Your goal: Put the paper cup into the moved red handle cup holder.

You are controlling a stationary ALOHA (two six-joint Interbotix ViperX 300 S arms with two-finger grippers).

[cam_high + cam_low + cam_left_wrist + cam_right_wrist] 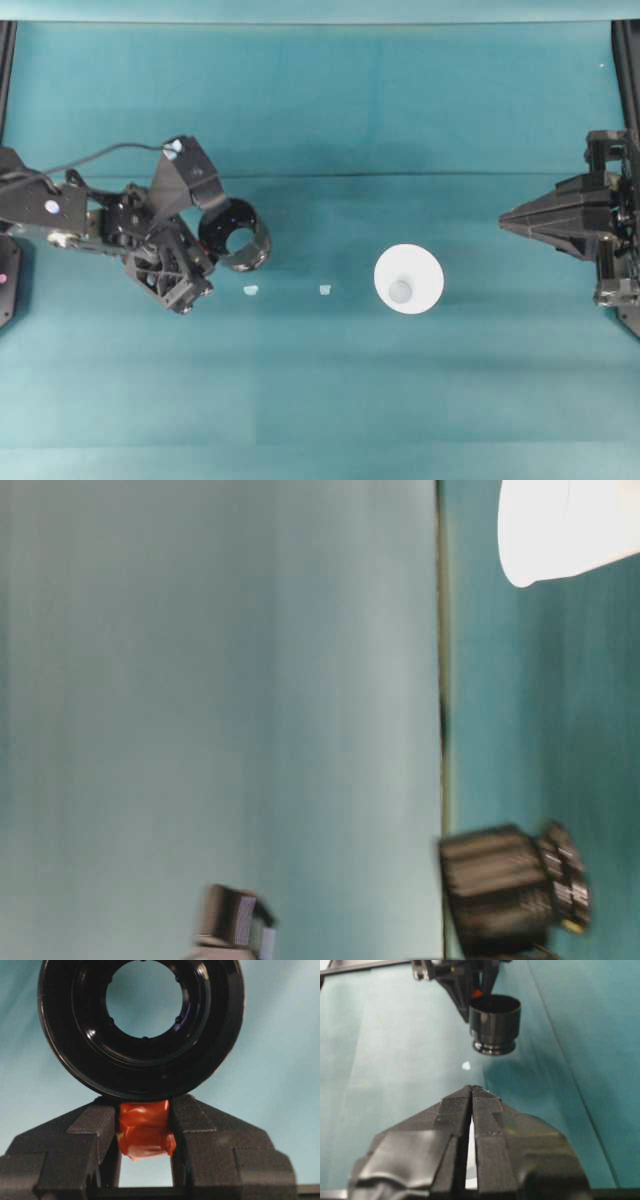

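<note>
Left gripper (145, 1127) clamped on orange-red handle stub (145, 1130) of glossy black red handle cup holder (236, 236), open ring bottom, two pale scraps (251, 290) between holder and plain white paper cup (409, 279), right gripper (472, 1091) jaws together, well right of cup

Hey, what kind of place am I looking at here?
Probably a robotics lab bench: a bare teal-covered table framed by black rails, two robot arms at its sides, and only test props laid out, a paper cup and a black cup holder held by the left claw.
</note>
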